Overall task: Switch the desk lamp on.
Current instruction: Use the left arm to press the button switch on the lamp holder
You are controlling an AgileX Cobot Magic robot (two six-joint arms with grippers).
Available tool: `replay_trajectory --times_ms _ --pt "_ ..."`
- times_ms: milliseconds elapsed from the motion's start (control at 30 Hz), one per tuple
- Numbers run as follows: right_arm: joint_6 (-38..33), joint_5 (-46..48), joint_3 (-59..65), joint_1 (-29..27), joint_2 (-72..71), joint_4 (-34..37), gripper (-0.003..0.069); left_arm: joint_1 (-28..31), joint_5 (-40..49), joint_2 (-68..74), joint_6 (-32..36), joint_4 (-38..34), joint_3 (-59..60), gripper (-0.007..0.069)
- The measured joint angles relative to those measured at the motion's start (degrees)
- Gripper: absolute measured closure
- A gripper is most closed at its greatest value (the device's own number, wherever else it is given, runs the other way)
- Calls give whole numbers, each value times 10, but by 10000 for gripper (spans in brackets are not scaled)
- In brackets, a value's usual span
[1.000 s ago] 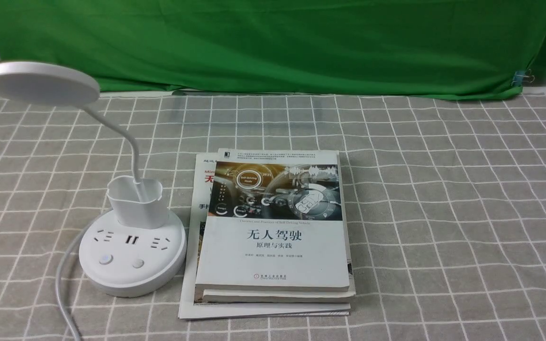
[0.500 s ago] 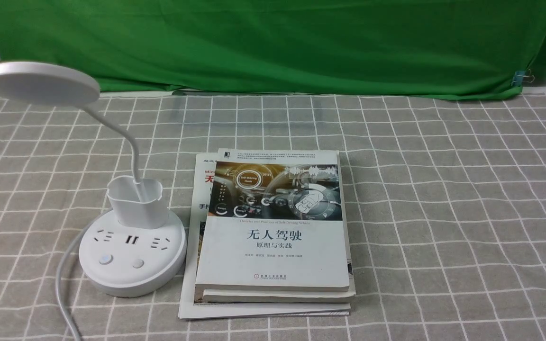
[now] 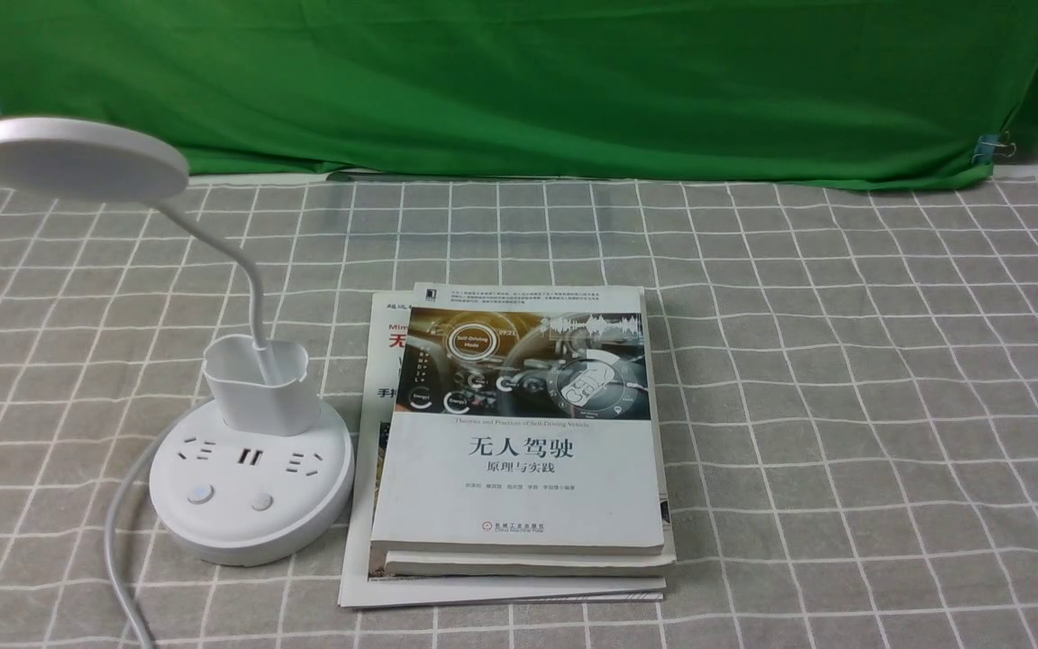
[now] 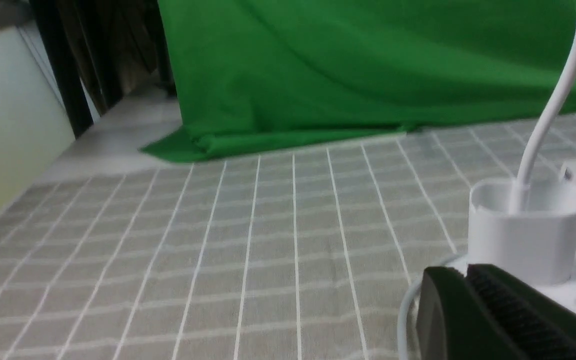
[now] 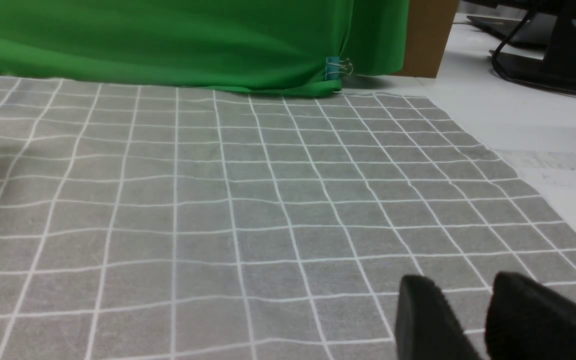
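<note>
White desk lamp [image 4: 525, 235] sits just beyond my left gripper [image 4: 468, 280], finger gap unreadable; my right gripper [image 5: 473, 310], slightly parted, is well apart.

Green cloth backdrop [image 3: 573, 81] hung across the back, with a blue binder clip [image 3: 987, 147] at one end. Grey checked tablecloth [image 3: 843, 361] covered a white tabletop [image 5: 518, 115]. Brown board [image 5: 430, 35] and black stand [image 5: 563, 55] with cable stood past the clip end. Pale wall [image 4: 3, 125] and dark posts [image 4: 68, 65] stood past the other. Light was soft and even.
</note>
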Motion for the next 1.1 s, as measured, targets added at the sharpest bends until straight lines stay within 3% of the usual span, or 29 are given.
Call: replay_trajectory --times_ms 167,367,533,767,900,967,1100 --pt "0 0 0 0 0 0 414 0 -98 0 0 9 0 606" --pt "0 0 0 0 0 0 414 0 -132 0 -8 9 0 606" --pt "0 0 0 0 0 0 414 0 -222 0 -145 -37 -2 606" --pt "0 0 0 0 0 0 414 0 -54 72 -166 -32 -152 606" --pt "0 0 0 0 0 0 414 0 143 201 -166 -41 -296 606" --pt "0 0 0 0 0 0 414 0 224 259 -164 -44 -317 606" --pt "0 0 0 0 0 0 414 0 292 364 -145 -36 -322 606"
